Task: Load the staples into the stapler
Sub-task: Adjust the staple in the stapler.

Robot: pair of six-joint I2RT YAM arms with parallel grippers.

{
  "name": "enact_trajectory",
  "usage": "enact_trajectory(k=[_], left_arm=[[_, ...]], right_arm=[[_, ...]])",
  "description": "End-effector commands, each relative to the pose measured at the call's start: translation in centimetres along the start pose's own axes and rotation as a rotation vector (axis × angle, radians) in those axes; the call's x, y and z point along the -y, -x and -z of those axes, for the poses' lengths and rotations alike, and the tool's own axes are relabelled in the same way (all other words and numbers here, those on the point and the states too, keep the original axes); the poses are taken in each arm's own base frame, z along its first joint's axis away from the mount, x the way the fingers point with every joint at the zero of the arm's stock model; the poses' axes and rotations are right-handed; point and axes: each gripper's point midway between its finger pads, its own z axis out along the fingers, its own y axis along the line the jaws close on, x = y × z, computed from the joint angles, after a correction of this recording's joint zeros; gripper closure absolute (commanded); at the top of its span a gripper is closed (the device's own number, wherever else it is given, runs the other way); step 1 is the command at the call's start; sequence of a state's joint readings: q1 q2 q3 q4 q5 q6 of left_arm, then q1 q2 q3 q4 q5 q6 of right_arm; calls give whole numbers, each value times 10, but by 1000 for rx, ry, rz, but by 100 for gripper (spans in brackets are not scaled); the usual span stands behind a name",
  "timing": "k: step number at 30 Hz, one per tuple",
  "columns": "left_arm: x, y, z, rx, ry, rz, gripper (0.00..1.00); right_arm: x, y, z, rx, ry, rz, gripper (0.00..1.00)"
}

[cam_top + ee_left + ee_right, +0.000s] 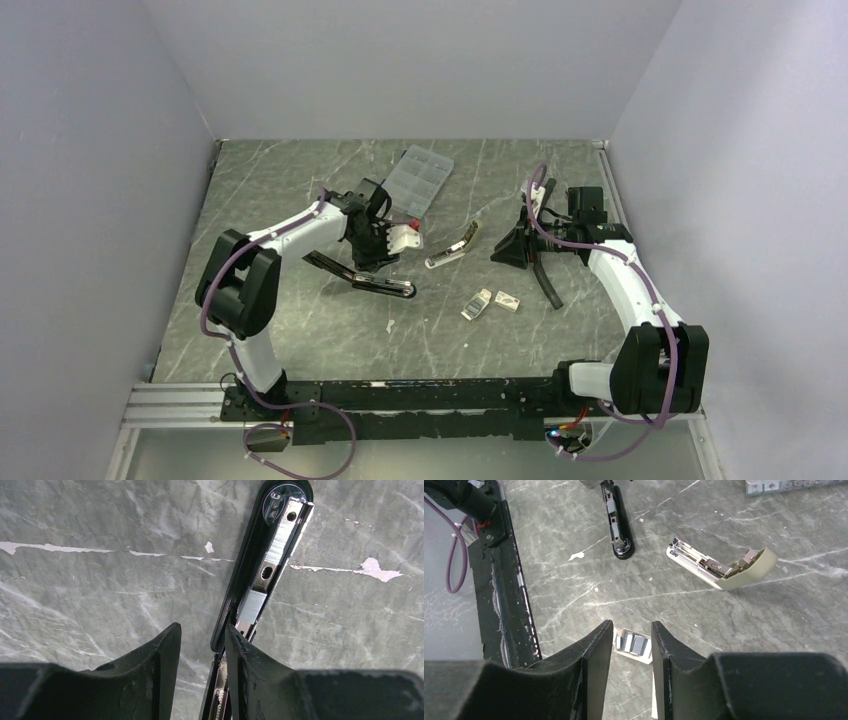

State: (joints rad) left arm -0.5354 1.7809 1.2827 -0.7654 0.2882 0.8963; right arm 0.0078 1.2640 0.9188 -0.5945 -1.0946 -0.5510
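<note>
- right pincer (631, 624) half open, gripping nothing; little tray (636, 657) sits just past its tips, staples (639, 644) inside
- left pincer (202, 626) half open, empty too; black stapler (244, 570) just ahead by its right finger, staple strip (251, 605) in the channel

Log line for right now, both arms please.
left gripper open, above opened black stapler | right gripper open, above staples in tray | nothing held

Free gap btw black stapler (390, 287), beige stapler (452, 247)
</note>
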Motion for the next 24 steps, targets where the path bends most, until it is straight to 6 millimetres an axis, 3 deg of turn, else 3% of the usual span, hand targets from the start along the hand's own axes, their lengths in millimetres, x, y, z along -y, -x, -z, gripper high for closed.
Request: enact_trajectory(k=[1,24], left_arm=[[0,-2,-2,-9,4,-24,58],[13,-5,-4,-19,-33,-5,58]], right_arm=[[-1,14,2,34,20,60,62],[-3,16,3,43,12,68,62]])
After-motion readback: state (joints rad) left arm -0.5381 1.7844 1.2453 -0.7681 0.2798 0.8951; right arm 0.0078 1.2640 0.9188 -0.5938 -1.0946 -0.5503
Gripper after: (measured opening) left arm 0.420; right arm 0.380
